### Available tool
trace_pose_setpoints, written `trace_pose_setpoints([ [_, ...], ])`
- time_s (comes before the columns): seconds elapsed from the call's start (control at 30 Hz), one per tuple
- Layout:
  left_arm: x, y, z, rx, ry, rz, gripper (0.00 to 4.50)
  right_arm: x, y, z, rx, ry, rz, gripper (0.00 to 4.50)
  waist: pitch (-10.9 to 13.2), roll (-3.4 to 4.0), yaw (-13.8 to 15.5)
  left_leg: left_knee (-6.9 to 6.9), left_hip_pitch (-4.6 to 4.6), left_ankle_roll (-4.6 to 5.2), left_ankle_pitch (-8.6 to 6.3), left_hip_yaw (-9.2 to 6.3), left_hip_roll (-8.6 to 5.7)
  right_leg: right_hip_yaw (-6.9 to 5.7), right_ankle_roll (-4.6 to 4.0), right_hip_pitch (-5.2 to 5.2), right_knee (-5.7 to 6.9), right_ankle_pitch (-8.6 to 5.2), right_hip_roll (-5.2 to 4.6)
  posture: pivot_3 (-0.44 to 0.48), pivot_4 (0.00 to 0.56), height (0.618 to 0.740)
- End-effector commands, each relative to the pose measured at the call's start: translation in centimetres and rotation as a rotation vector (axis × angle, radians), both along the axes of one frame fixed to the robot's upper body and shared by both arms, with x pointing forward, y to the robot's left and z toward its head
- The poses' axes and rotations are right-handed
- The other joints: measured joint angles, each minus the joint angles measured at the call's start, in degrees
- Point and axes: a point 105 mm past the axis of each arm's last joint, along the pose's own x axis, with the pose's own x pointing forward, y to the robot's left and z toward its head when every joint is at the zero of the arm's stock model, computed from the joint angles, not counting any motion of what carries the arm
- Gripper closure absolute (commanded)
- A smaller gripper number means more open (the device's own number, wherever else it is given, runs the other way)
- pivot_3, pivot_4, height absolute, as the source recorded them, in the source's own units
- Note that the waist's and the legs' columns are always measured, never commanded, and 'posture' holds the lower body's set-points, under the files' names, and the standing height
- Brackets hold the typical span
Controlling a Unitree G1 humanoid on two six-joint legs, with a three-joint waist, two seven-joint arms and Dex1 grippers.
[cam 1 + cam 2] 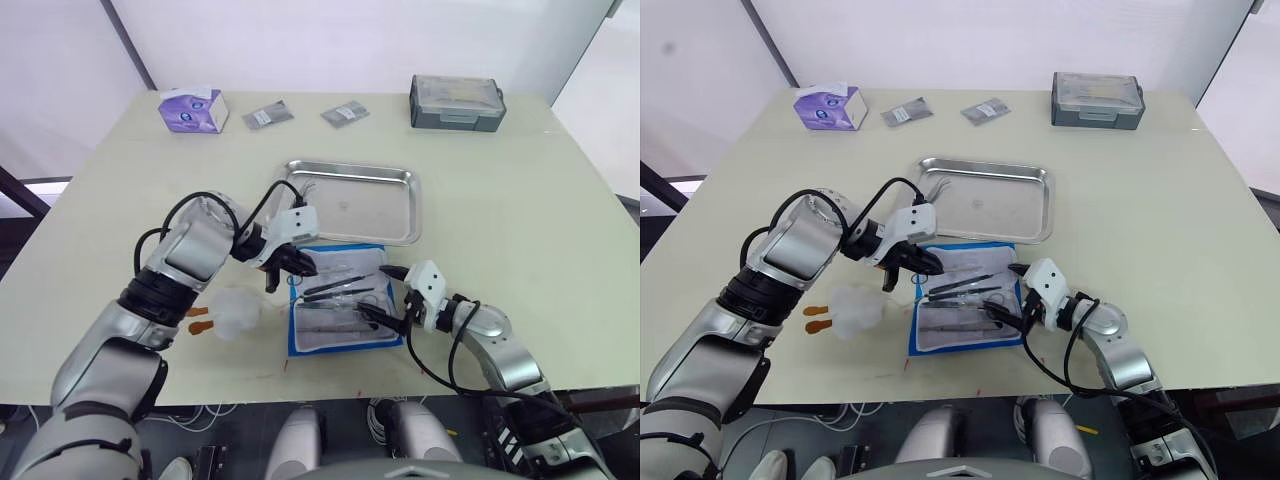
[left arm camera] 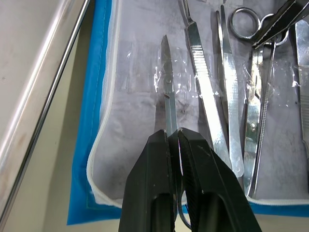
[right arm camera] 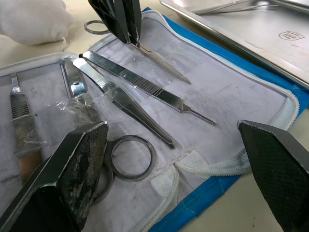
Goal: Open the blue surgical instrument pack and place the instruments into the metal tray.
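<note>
From the head views, the flat blue pack with a clear plastic lining (image 1: 340, 300) lies open on the pale cream surface (image 1: 520, 200), right in front of the shiny steel tray with a raised rim (image 1: 400, 205). The slim silvery metal instruments (image 1: 340, 292) lie on the pack's lining. The left tool (image 1: 290, 265) is at the pack's left edge, its two black fingers pressed together on a pair of thin pointed scissors (image 1: 922, 283). The right tool (image 1: 392, 295) sits over the pack's right edge with its fingers apart. A fluffy white wad (image 1: 235, 310) lies just left of the pack. At the far side of the surface are a purple tissue box (image 1: 194, 109), two small grey packets (image 1: 268, 115) and a grey box with a lid (image 1: 456, 102).

From the left wrist view, the black fingers (image 2: 149, 188) are clamped on the thin scissors, whose pointed tip rests above the clear lining. A flat-handled tool and tweezers lie beside it.

From the right wrist view, the two fingers (image 3: 82, 159) stand wide apart, holding nothing. A ring handle (image 3: 133, 157) lies between them on the lining. The steel tray's rim shows just past the blue border.
</note>
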Motion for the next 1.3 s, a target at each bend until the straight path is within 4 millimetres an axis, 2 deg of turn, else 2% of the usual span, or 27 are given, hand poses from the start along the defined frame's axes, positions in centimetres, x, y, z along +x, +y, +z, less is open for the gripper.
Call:
trace_pose_setpoints([
  [0.03, 0.2, 0.4, 1.4, -0.024, -0.042, 0.006, 4.36, -1.4, -0.4, -5.1, -0.084, 0.193, -0.013, 0.00, 0.00, 0.00, 0.00, 0.00, 0.00, 0.00, 0.00, 0.00, 0.00, 0.00, 0.00, 0.00, 0.00, 0.00, 0.01, 0.000, 0.150, 0.738],
  [1.07, -1.9, 5.1, 2.5, -0.040, 0.029, 0.010, 4.36, -1.4, -0.6, -5.1, -0.084, 0.195, -0.019, 0.00, 0.07, 0.10, 0.03, -0.02, -0.01, 0.00, 0.00, 0.01, 0.12, -0.01, -0.02, -0.02, -0.01, -0.01, 0.11, 0.000, 0.150, 0.738],
  [1.2, -2.2, 5.6, 3.2, -0.080, 0.047, 0.017, 4.36, -1.5, -0.5, -5.1, -0.083, 0.195, -0.019, 0.00, 0.12, 0.17, 0.05, -0.02, -0.02, 0.00, 0.00, 0.02, 0.18, -0.01, -0.02, -0.03, -0.02, -0.01, 0.16, 0.000, 0.150, 0.738],
  [1.3, -1.5, 5.4, 4.2, -0.163, 0.031, 0.057, 4.36, -1.6, -0.5, -5.1, -0.083, 0.197, -0.017, 0.00, 0.13, 0.19, 0.06, -0.02, -0.02, 0.00, 0.00, 0.02, 0.20, -0.01, -0.02, -0.03, -0.04, -0.01, 0.18, 0.000, 0.150, 0.738],
])
